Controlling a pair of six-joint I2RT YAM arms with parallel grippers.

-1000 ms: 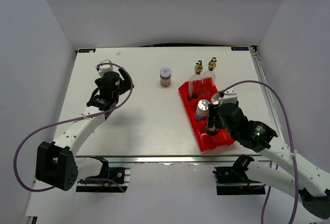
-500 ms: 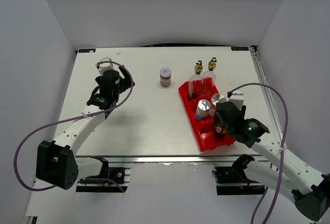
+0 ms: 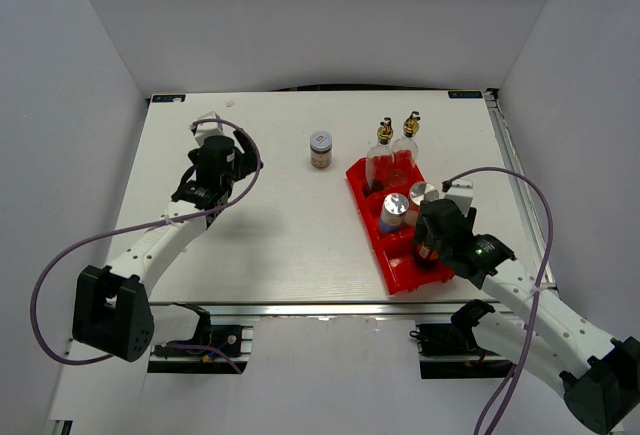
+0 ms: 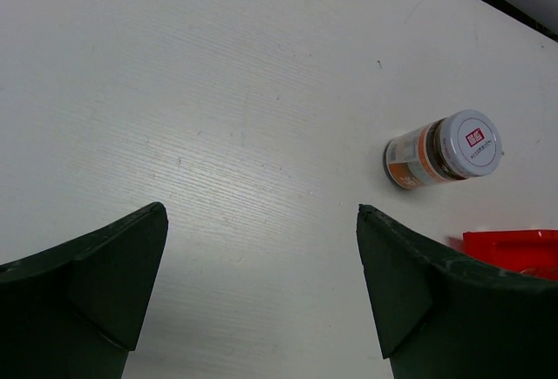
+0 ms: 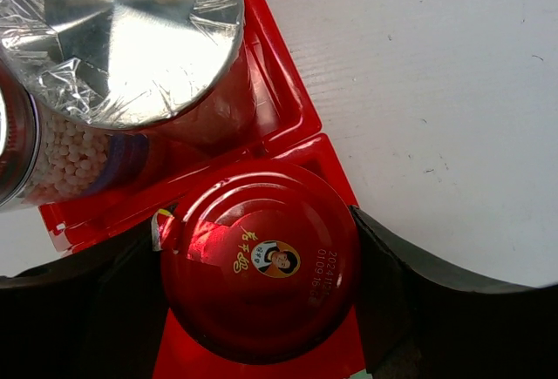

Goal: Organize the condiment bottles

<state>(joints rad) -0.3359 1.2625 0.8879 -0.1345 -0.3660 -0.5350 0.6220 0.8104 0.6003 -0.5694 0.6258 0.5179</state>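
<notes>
The red-lidded dark jar [image 5: 261, 261] stands in the near end compartment of the red bin [image 5: 288, 109]. My right gripper [image 5: 260, 267] is shut on it, one finger pressing each side of the lid; the jar also shows in the top view [image 3: 430, 246]. Two silver-topped shakers [image 3: 393, 210] [image 3: 421, 195] stand in the bin just beyond the jar. Two glass bottles with gold stoppers [image 3: 381, 150] [image 3: 407, 140] stand at the bin's far end. The grey-lidded jar [image 3: 320, 149] stands alone on the table. My left gripper [image 4: 261, 212] is open and empty, left of that jar [image 4: 445, 148].
The red bin [image 3: 402, 279] lies slanted on the right half of the white table, its near end close to the front edge. White walls surround the table. My left arm [image 3: 160, 235] stretches over the left side.
My right wrist has shifted slightly right over the bin's near end, and the jar's dark body shows in the top view. My left gripper has turned slightly.
</notes>
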